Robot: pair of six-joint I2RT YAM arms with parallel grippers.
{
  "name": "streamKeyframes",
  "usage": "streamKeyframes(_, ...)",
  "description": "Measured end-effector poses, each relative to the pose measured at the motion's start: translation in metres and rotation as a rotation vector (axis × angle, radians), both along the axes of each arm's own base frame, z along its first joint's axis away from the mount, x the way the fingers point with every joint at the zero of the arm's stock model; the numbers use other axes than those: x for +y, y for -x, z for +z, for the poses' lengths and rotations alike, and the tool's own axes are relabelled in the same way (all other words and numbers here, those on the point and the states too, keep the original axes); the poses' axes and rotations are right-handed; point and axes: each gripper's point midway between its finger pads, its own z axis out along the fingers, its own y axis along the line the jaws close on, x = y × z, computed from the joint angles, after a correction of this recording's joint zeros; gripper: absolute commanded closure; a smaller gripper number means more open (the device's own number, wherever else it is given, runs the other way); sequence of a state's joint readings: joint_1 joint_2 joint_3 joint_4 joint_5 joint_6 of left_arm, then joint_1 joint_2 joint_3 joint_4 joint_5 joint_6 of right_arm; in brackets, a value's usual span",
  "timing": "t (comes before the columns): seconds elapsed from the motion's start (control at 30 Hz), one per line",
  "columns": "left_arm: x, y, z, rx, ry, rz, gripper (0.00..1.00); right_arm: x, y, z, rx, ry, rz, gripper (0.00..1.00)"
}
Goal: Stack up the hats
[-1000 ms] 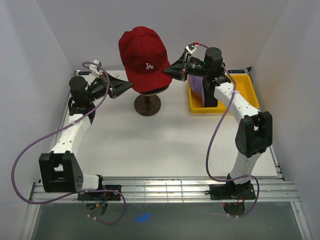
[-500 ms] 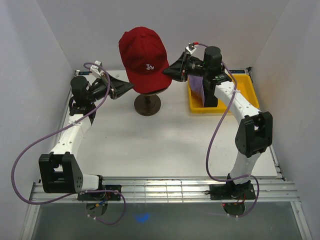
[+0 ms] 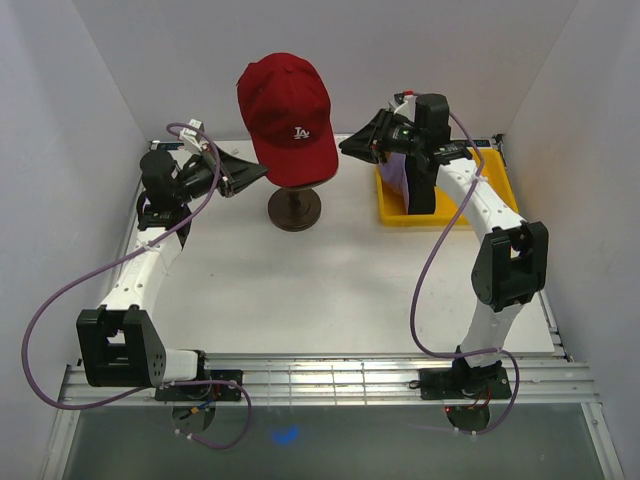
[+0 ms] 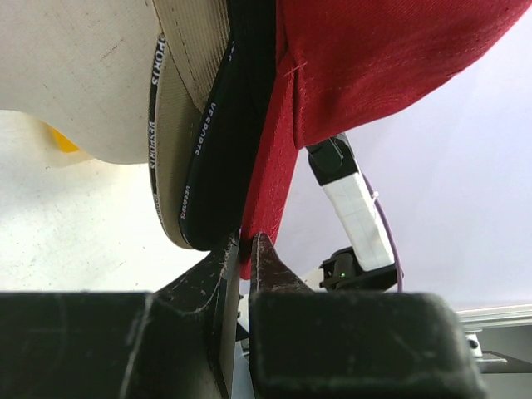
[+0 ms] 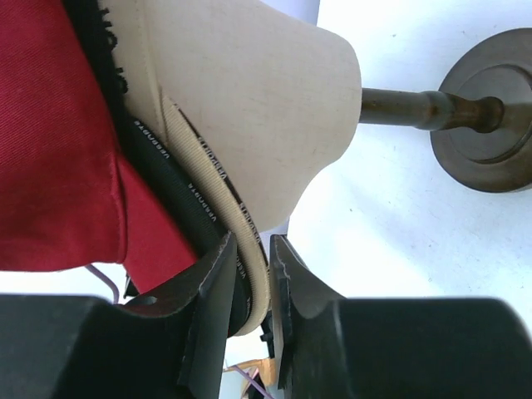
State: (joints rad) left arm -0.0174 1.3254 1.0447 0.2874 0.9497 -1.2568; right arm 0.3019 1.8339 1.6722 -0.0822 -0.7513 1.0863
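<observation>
cap: red LA cap (image 3: 288, 110) on mannequin head (image 5: 249, 100), mid far edge, brim toward near edge | left gripper (image 4: 248, 247): pinched shut on its left hem | right gripper (image 5: 251, 253): jaws part open and empty, just clear of the right hem | reach: hems opposite, both arms equally near

1. Pinched at the tips of my left gripper (image 4: 247, 243): the red cap (image 4: 374, 75), plain solid red with matching stitching.
2. Right next to that, the black cap (image 4: 223, 150), with a beige inner band and black tape with white lettering.
3. White logo (image 3: 299, 133) on the red one's front.
4. Just ahead of my right gripper (image 5: 252, 249): the mannequin head (image 5: 249, 100), plain beige. Its stand (image 5: 486, 100) is dark brown.
5. Behind that gripper: a bright yellow bin (image 3: 492, 160) and a lavender cap (image 3: 397, 172).
6. My fingers are black on both sides, and my cables are purple.
</observation>
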Motion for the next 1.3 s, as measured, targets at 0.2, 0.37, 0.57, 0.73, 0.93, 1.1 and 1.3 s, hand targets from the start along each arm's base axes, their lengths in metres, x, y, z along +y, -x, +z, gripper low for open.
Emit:
streamKeyframes(0.2, 0.001, 0.000, -0.003, 0.012, -0.008, 0.006, 1.00, 0.000, -0.001, -0.007, 0.010, 0.027, -0.009, 0.70)
streamKeyframes(0.37, 0.002, -0.002, -0.004, 0.022, -0.043, 0.023, 1.00, -0.001, -0.002, -0.008, 0.004, 0.049, -0.021, 0.69)
streamKeyframes(0.57, 0.004, -0.003, -0.008, 0.025, -0.077, 0.032, 0.85, -0.002, -0.006, 0.012, -0.055, 0.060, -0.031, 0.68)
streamKeyframes(0.73, 0.004, -0.004, -0.012, 0.025, -0.099, 0.038, 0.74, -0.004, -0.006, 0.014, -0.071, 0.086, -0.041, 0.66)
streamKeyframes(0.93, 0.006, -0.004, -0.022, 0.067, -0.116, 0.045, 0.72, -0.003, -0.007, 0.012, -0.073, 0.113, -0.044, 0.64)
streamKeyframes(1.1, 0.006, -0.004, -0.025, 0.082, -0.120, 0.041, 0.72, 0.002, -0.006, 0.006, -0.068, 0.131, -0.041, 0.63)
streamKeyframes(1.3, 0.005, -0.011, -0.021, 0.085, -0.126, 0.029, 0.72, 0.011, -0.003, 0.003, -0.072, 0.144, -0.041, 0.64)
